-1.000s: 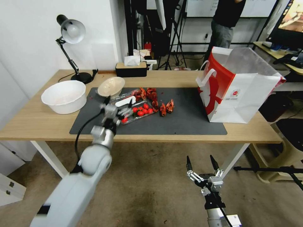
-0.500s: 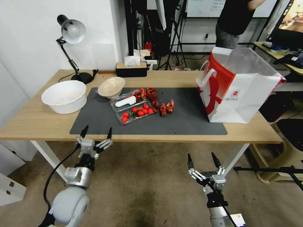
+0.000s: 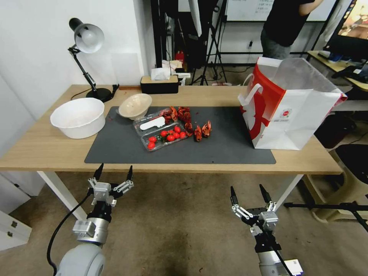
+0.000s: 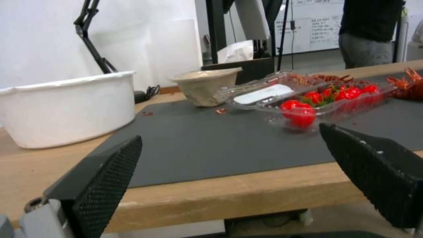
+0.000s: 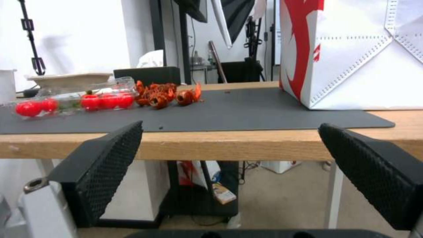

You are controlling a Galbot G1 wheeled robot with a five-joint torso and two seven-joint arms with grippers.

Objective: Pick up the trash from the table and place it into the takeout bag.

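Table (image 3: pixel 46 149): lying ahead of and slightly below both sets of jaws, carrying the takeout bag (image 3: pixel 303 115) beyond the right gripper (image 3: pixel 249 194). Beige bowl (image 3: pixel 134 105): sitting beyond the left gripper (image 3: pixel 114 171). Both grippers: hanging empty, jaws standing apart.

light: bright, even | shadows: soft | head view: edges bowed | wrist views: slightly soft

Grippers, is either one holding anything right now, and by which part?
Nothing is held. The left gripper and right gripper are both open, in front of the table edge.
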